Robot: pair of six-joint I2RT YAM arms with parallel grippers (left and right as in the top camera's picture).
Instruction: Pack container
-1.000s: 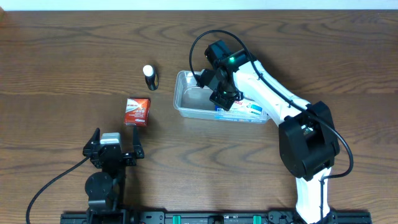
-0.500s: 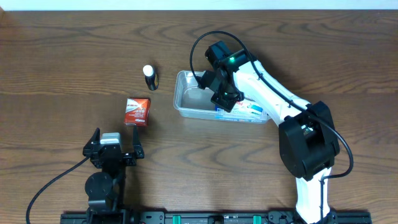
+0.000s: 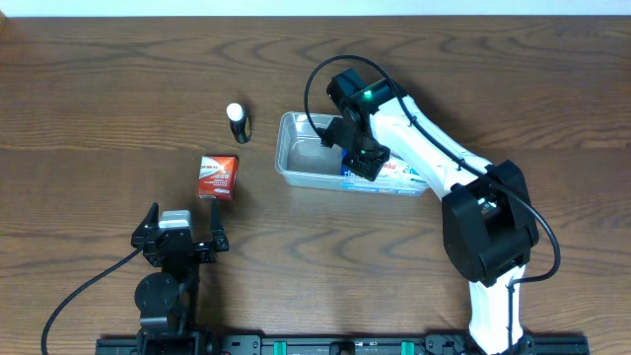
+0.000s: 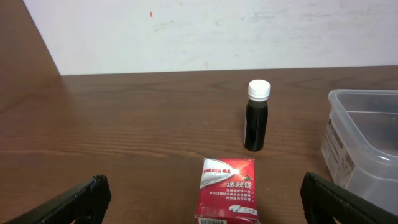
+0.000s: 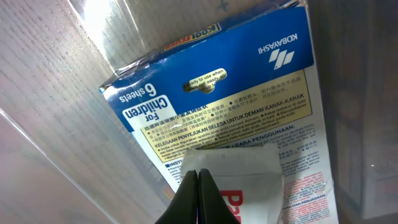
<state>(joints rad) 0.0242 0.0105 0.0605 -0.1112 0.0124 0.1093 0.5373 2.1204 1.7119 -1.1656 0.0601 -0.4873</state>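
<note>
The right gripper, jaws pressed together, hangs over a blue box inside the container at centre frame. The left gripper, lower left, has its jaws apart near a red box.

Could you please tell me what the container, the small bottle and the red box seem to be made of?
Container: clear, glossy plastic, with see-through walls. Small bottle: dark glass or plastic, unclear which, white cap. Red box: probably printed cardboard, crisp folded edges.

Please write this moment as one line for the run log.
left claw: open, empty | right claw: shut, over blue box in container | red box, dark bottle: outside, on table
</note>
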